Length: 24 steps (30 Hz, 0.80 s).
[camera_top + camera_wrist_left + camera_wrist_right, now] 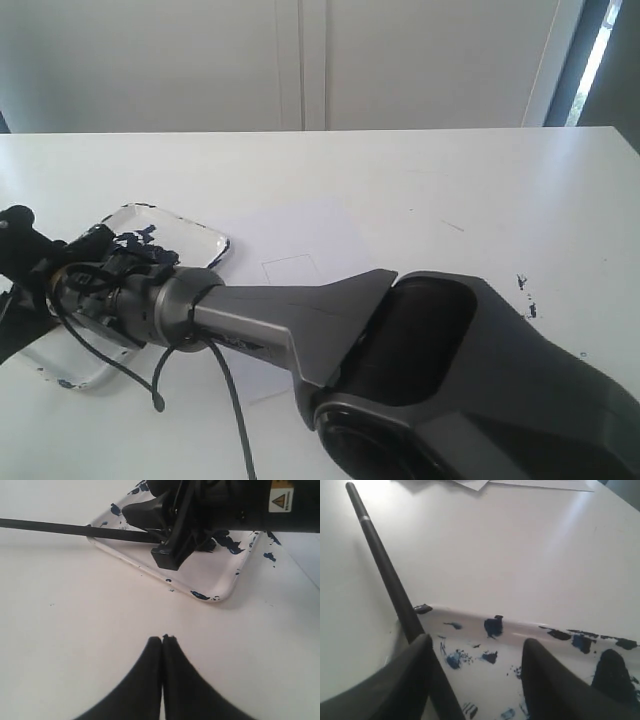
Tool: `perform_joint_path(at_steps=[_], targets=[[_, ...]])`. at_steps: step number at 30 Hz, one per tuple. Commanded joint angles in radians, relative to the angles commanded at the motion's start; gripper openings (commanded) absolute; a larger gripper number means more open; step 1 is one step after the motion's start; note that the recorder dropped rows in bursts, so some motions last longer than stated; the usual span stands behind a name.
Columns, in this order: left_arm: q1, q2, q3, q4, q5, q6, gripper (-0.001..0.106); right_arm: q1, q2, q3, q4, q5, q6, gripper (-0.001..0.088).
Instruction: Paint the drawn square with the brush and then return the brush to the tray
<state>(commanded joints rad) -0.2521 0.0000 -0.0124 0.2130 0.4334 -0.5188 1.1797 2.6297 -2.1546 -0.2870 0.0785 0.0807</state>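
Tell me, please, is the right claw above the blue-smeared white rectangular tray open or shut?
Open: the right claw has its two black fingers wide apart over the blue-smeared white tray.

The right arm stretches from the near right of the scene across the middle to the left side, its big dark elbow housing close to the camera and the grey forearm tapering to a metal wrist with black cables looping off it. The right gripper points down and to the left, low, its two black fingers spread wide apart with the brush's handle between them. The left gripper sits high, out of the exterior view, its fingertips pressed together, empty.
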Motion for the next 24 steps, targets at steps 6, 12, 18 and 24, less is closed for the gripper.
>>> perform_joint_path(at_steps=[6,12,18,24], targets=[[0.0,0.0,0.0,0.0,0.0,0.002,0.005,0.01,0.004,-0.044,0.002,0.004,0.0,0.0482],[0.0,0.0,0.0,0.0,0.0,0.0,0.005,0.015,0.03,-0.089,0.006,0.016,0.0,0.0435],[0.0,0.0,0.0,0.0,0.0,0.0,0.005,0.028,0.065,-0.141,0.006,0.053,-0.002,0.0428],[0.0,0.0,0.0,0.0,0.0,0.0,0.005,0.047,0.066,-0.147,0.004,0.054,-0.056,0.0418]])
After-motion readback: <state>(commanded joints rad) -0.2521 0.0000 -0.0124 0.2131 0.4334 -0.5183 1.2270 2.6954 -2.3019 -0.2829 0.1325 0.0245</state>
